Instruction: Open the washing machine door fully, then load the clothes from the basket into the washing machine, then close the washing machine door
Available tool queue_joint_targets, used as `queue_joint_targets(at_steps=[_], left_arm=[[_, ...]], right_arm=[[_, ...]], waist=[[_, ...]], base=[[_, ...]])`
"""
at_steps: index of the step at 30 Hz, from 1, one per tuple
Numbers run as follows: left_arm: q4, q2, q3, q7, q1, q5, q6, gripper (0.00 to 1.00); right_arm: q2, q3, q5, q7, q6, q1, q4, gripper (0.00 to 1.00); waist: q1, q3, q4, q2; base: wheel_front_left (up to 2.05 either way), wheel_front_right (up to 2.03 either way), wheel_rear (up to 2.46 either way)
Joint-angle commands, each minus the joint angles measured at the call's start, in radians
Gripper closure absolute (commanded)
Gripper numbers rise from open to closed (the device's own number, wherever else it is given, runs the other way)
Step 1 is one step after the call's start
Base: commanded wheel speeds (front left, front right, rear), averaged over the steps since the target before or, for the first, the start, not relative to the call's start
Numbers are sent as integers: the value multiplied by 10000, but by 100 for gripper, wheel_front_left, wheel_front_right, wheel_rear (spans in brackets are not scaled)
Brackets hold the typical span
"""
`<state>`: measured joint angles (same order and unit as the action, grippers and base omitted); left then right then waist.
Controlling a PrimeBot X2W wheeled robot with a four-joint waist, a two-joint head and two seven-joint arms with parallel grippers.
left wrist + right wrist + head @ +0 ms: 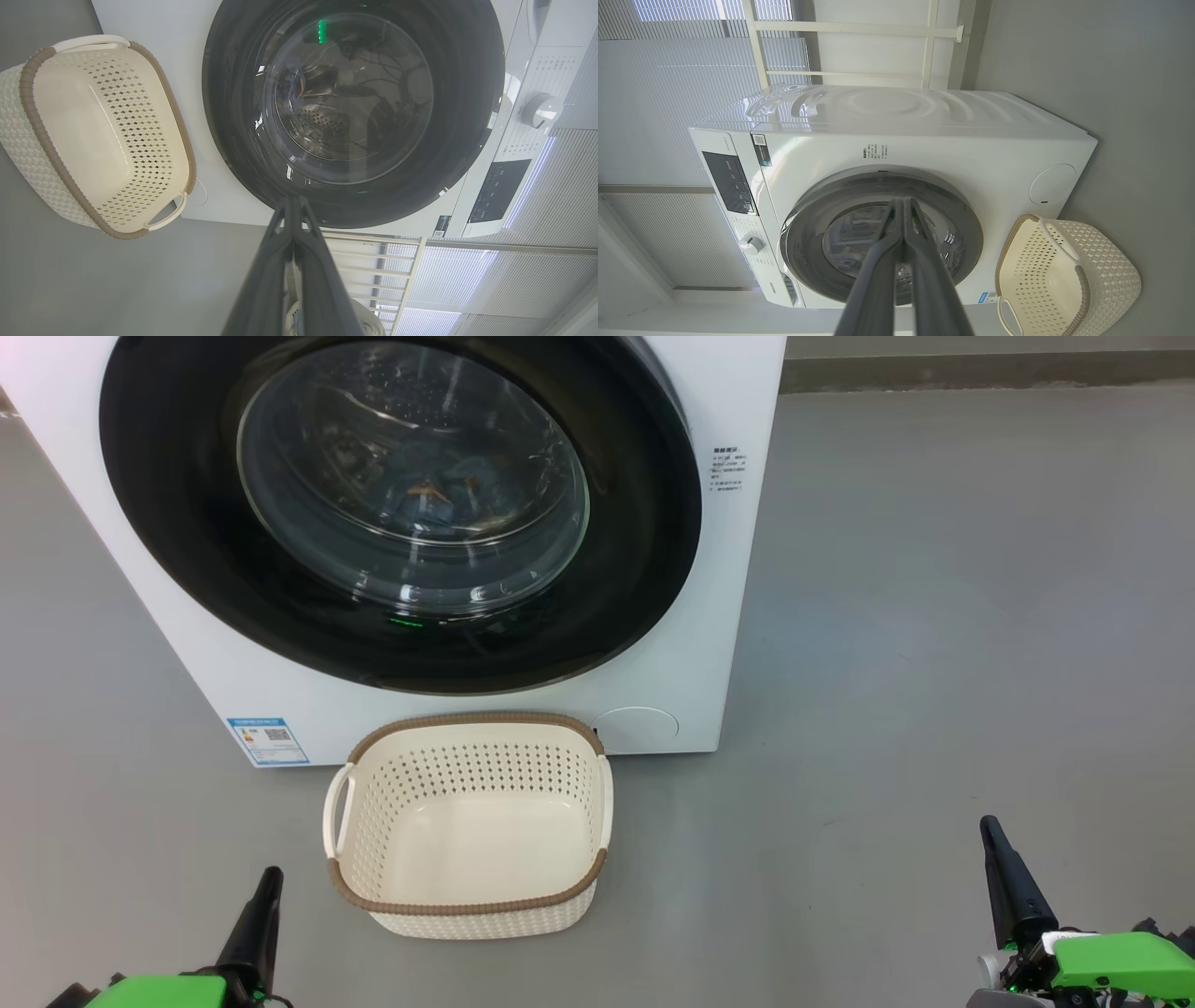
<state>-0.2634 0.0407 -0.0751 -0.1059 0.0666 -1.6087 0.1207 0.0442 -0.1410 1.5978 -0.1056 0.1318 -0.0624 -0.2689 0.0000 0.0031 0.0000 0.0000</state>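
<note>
A: What is at the far left, please?
B: The left gripper (pixel 270 879), at the lower left of the head view. Its two dark fingers are pressed together and they hold nothing. It hangs above the grey floor (pixel 934 616), apart from the basket.
A: And next, going to the right?
B: A blue label (pixel 267 740) on the lower corner of the washing machine (pixel 724 597). Then the basket (pixel 467 907), standing upright on the floor just in front of the machine. I can see its bare cream bottom.
A: Where is the washing machine door?
B: The washing machine door (pixel 635 569) is above the basket. It lies flat against the white front, so it is shut.
A: And the clothes?
B: The clothes (pixel 439 497) are behind the glass, inside the drum. I see blue fabric with a little orange. More I cannot tell, because of the reflections.
A: What comes after?
B: A round white cover (pixel 638 729) low on the machine, just right of the basket. At the far right is the right gripper (pixel 990 829), well apart from the machine. In the right wrist view its fingers meet at the tips, closed on nothing.
</note>
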Motion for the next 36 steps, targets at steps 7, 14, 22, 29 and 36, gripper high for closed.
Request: queue_joint_targets(at_steps=[7, 14, 22, 29, 36], left_arm=[[183, 123, -357, -48, 412, -24, 100, 100], [183, 120, -361, -52, 412, -20, 100, 100], [183, 117, -366, -55, 412, -17, 100, 100], [183, 115, -369, -58, 413, -14, 100, 100], [183, 113, -372, -60, 413, -11, 100, 100]], right_arm=[[60, 273, 109, -76, -11, -455, 242, 100], [60, 273, 109, -76, -11, -455, 242, 100], [60, 273, 109, -76, -11, -455, 242, 100], [60, 273, 110, -76, -11, -455, 242, 100], [60, 274, 110, -76, -11, -455, 242, 100]], waist=[[0, 0, 0, 0], [0, 0, 0, 0], [0, 0, 0, 0], [0, 0, 0, 0], [0, 0, 0, 0]], base=[[0, 0, 0], [0, 0, 0], [0, 0, 0], [0, 0, 0], [0, 0, 0]])
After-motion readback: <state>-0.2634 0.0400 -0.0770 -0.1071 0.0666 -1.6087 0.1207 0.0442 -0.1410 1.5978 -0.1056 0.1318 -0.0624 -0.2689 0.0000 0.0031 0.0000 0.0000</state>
